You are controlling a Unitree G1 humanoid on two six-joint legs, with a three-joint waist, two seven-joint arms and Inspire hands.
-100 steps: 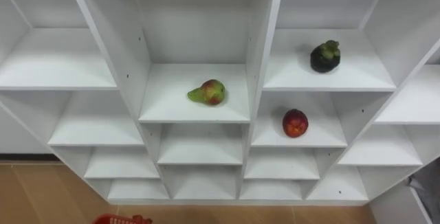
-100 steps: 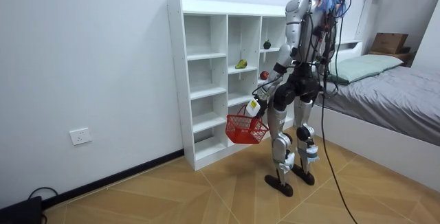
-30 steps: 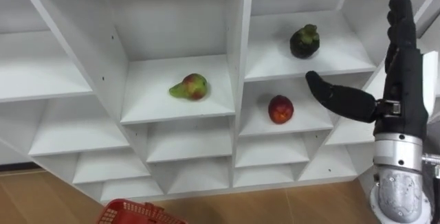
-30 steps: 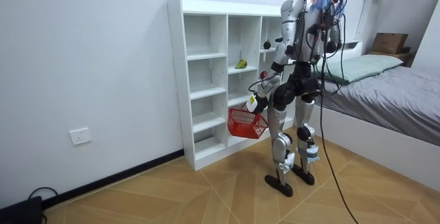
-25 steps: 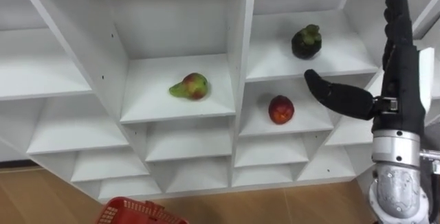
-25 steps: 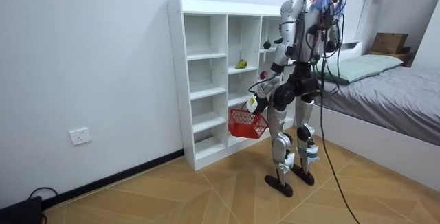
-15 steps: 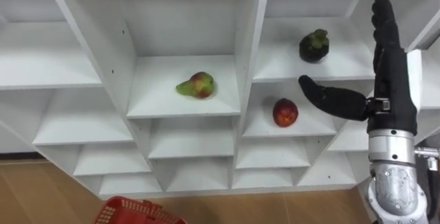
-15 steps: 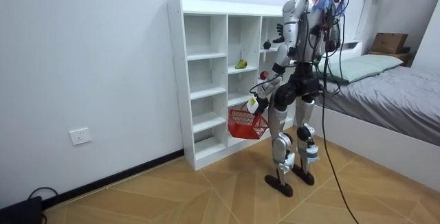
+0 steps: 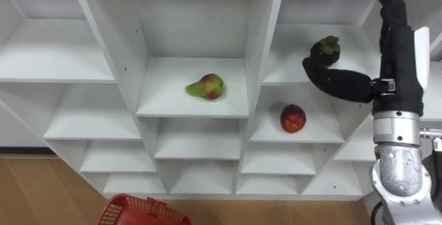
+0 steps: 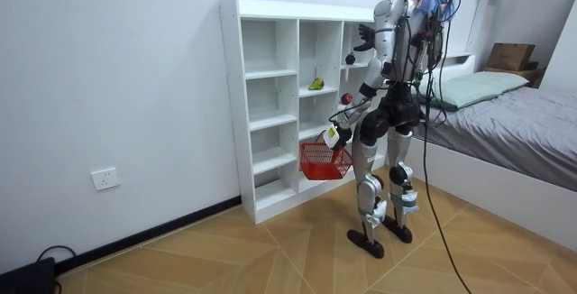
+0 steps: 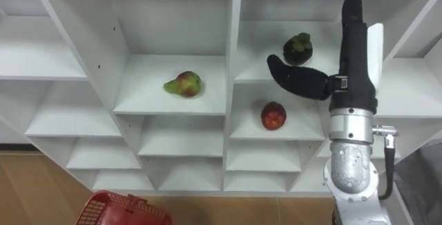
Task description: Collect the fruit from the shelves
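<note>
Robot on a wooden floor (image 10: 270,258) faces a white cubby shelf (image 9: 110,45) holding a dark round mangosteen (image 9: 324,49), green-red pear (image 9: 206,87) and round red fruit (image 9: 293,118). Right hand (image 9: 397,59), fingers straight and thumb spread, is just beside the mangosteen; left hand (image 10: 333,137) clasps a red plastic basket (image 9: 141,211).

The closet (image 9: 173,102) is smooth, matt white board, perhaps laminate. The basket (image 9: 138,213) is red plastic lattice; the floor (image 9: 34,190) is wood with a soft sheen.

Right arm raised before the closet (image 9: 265,25), forearm upright. Right hand (image 9: 399,73) flat, fingers straight and pointing up along the closet's right column, thumb spread toward its middle column. Left arm bent low by the closet's lower shelves, left hand (image 10: 334,135) closed on the red basket (image 10: 321,161) handle.
</note>
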